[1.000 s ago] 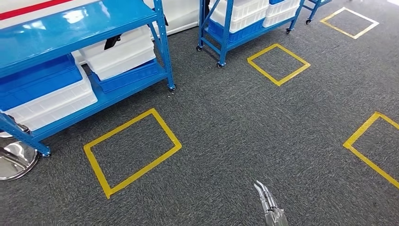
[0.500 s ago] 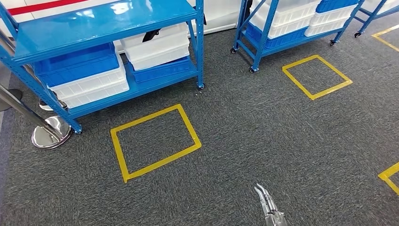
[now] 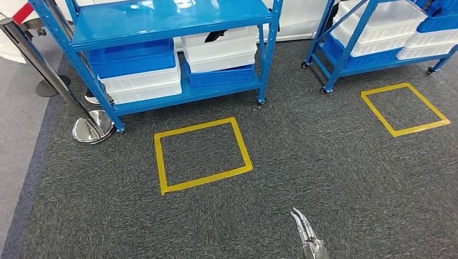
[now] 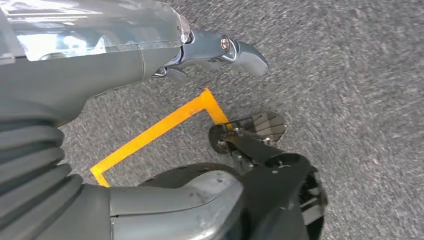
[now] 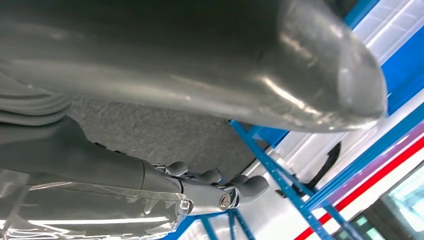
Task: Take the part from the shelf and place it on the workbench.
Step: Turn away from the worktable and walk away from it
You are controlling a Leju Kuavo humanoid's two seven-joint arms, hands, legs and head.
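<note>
**Approach to shelf, nothing in hand yet**

Blue shelf (image 3: 162, 21) stands far left; part not identifiable, prob. in 1 of the white bins (image 3: 221, 48). Right hand (image 3: 307, 234) low near centre, fingers (image 3: 300, 220) straight, holding nothing. Left hand (image 4: 220, 50) empty, fingers open. Tip: square up w/ yellow floor square (image 3: 202, 154) before reaching.

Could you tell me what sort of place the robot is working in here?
Probably a warehouse or factory storeroom set up for robot trials. Blue metal shelves on wheels hold stacked white and blue plastic bins, and yellow tape squares mark spots on the grey carpet. A chrome barrier post stands beside the shelves.
</note>
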